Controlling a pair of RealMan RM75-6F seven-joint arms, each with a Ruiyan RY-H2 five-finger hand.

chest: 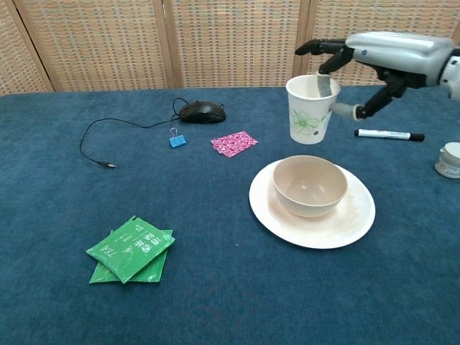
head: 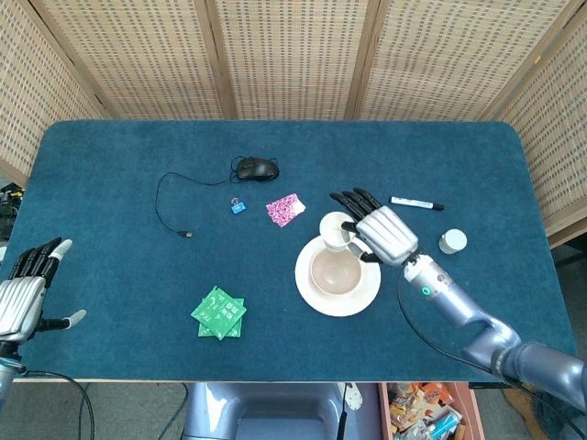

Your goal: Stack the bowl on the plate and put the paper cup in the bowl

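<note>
A white paper cup (chest: pixel 310 111) with a green flower print hangs in the air above and just behind the bowl, pinched at its rim by my right hand (chest: pixel 377 61). From the head view the cup (head: pixel 336 231) shows beside that hand (head: pixel 385 233), over the plate's far edge. The beige bowl (chest: pixel 310 185) sits on the white plate (chest: pixel 357 215) and is empty. My left hand (head: pixel 26 289) hangs open above the table's near left edge, far from everything.
A black marker (chest: pixel 388 134) and a small white jar (chest: pixel 449 159) lie right of the plate. Further left are a pink packet (chest: pixel 233 142), a blue binder clip (chest: pixel 177 139), a black mouse (chest: pixel 202 111) with its cable, and green tea packets (chest: pixel 131 249).
</note>
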